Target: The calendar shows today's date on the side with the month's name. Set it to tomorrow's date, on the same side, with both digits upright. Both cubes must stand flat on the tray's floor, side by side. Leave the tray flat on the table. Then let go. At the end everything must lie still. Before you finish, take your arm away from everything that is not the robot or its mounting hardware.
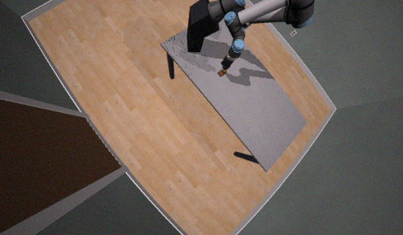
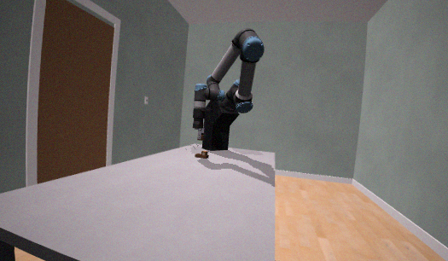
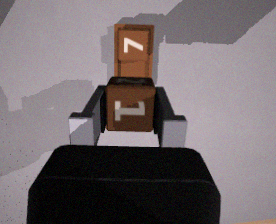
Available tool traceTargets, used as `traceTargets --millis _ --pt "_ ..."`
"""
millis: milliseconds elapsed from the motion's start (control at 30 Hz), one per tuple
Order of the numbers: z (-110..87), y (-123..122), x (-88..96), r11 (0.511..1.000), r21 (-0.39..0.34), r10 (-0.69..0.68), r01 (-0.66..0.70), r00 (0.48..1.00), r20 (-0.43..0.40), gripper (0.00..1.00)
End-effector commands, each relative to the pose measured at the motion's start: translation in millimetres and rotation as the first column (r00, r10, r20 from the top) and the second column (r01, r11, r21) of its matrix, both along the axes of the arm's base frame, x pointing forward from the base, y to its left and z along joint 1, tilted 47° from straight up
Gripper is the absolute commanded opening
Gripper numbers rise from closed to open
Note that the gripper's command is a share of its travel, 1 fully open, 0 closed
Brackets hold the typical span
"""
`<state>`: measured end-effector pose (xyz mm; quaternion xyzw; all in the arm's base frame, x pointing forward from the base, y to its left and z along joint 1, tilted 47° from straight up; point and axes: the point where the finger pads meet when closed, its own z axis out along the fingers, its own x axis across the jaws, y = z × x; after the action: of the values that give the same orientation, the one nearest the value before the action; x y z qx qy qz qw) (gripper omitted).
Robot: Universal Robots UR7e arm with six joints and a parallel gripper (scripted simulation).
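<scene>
Between the fingers of the hand (image 1: 224, 70) (image 2: 200, 137) (image 3: 132, 107), the cube with the 1 (image 2: 200, 138) (image 3: 130, 116) was grasped by two opposite sides, probably for turning its digit. Ahead and below, the tray (image 1: 221, 74) (image 2: 198, 156) (image 3: 117, 67) stood on the surface (image 1: 257, 111) (image 2: 154, 200) (image 3: 229, 100), carrying the 7 cube (image 3: 134, 45).

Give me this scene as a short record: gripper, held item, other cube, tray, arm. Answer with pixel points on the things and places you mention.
gripper: closed on a cube (image 2: 200, 138) (image 3: 130, 111), gripper (image 1: 224, 68) (image 2: 200, 137) (image 3: 130, 100) above the table (image 1: 253, 104) (image 2: 141, 205) (image 3: 229, 90)
held face seen: 1, sideways in the wrist view
other cube (image 3: 134, 45): in the tray, 7 seen, also sideways
tray (image 1: 221, 73) (image 2: 198, 156) (image 3: 133, 69): on the table, one cube inside
arm (image 1: 261, 12) (image 2: 225, 61): bent, gripper pointing down
</scene>
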<state>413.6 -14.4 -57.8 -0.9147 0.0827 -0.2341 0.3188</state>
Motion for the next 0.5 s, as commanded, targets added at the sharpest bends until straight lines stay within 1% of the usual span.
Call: traceTargets --millis 0,133,233,300,433,467 --pt "0.8 0.6 0.2 1.000 -0.007 0.009 -0.009 1.000 0.007 0.60" --pt "3.7 4.7 0.7 0.998 -0.037 0.048 -0.046 0.998 0.034 0.60" --pt "7.7 10.7 1.4 0.992 -0.080 0.105 -0.099 0.992 0.071 0.60" --pt "7.7 10.7 1.4 0.992 -0.080 0.105 -0.099 0.992 0.071 0.60" --pt "15.7 22.6 2.5 0.965 -0.171 0.221 -0.197 0.966 0.136 0.60" --pt "15.7 22.6 2.5 0.965 -0.171 0.221 -0.197 0.966 0.136 0.60"
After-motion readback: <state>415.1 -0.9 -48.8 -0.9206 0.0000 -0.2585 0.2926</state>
